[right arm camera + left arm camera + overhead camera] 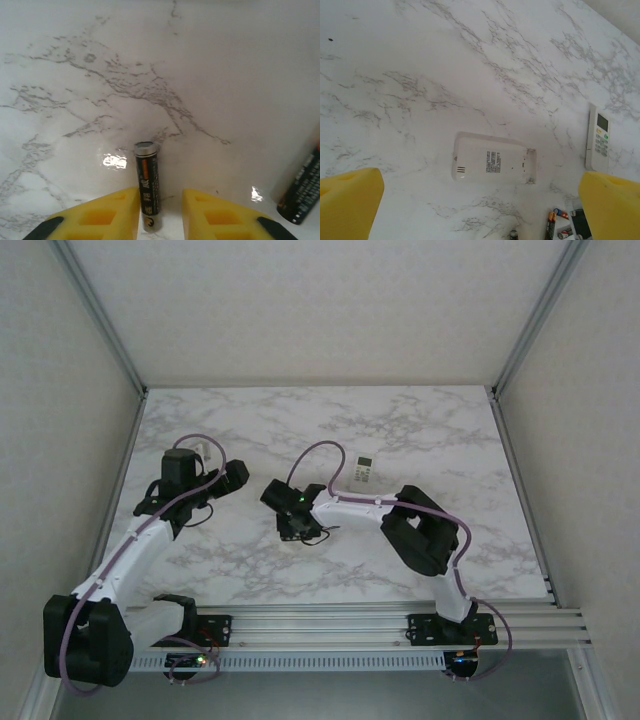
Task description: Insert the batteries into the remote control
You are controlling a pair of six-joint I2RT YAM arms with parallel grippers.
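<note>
A white marble-patterned tabletop (300,430) with grey veining is sitting inside pale walls and silver rails, its surface glossy enough to be throwing back small glints of light. The left gripper (480,200) is hanging wide open over it, holding nothing, with its yellow fingers (350,200) framing the remote control (494,161). That remote control is lying face down around the middle of the tabletop, a white slab with a printed label. Its battery bay is showing uncovered at the end nearer the right-hand finger, and its long axis is running crosswise between the two fingers. A second remote (598,137), face up with a small screen and buttons, is lying apart from it toward the far edge (364,468), roughly at right angles to it. The batteries (551,222) are lying loose just beside the remote control's open end, dark with orange and silvery parts. The right gripper (160,200) is reaching down left of centre (293,527), its jaws narrowly apart and straddling one battery (147,185). A sliver of tabletop is showing between the battery and one finger. This battery is lying flat, black with orange print, its long axis pointing straight away from the wrist with its silvery end farthest. Another battery (300,195) is lying slanted nearby.
</note>
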